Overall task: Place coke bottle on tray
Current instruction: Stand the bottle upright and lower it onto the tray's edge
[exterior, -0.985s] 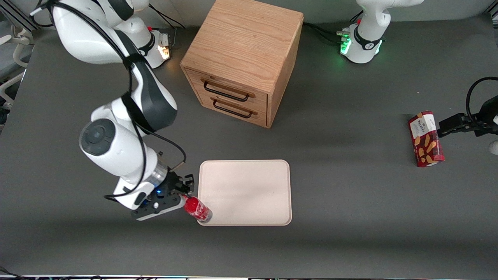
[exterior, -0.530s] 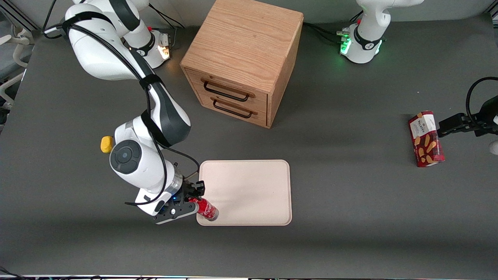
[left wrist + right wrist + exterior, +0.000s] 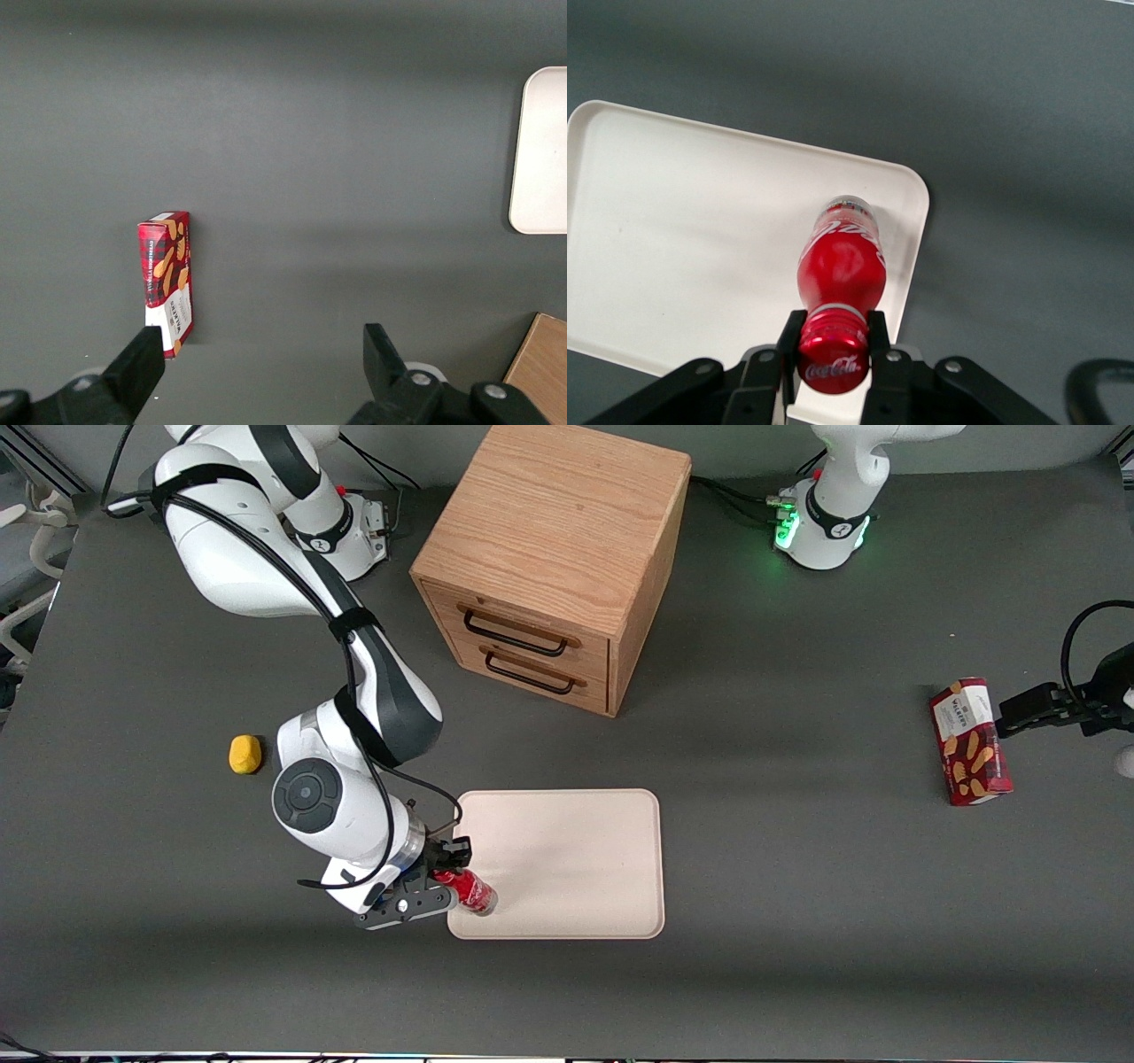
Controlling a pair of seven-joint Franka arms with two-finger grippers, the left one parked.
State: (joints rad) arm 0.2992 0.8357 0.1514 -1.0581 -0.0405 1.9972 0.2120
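We have carried the bottle (image 3: 471, 893) over the tray (image 3: 567, 850) corner. Our gripper (image 3: 833, 341) stays clamped on its cap; lowering and release remain.

You get even, soft overhead light and sharp frames. The cabinet (image 3: 554, 558) casts a broad, faint shadow on the counter (image 3: 797, 886). The gripper (image 3: 835, 350) pinches the glare-flecked coke bottle (image 3: 842, 266).

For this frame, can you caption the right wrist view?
Gripper shut on the coke bottle at its cap, above a corner of the tray.
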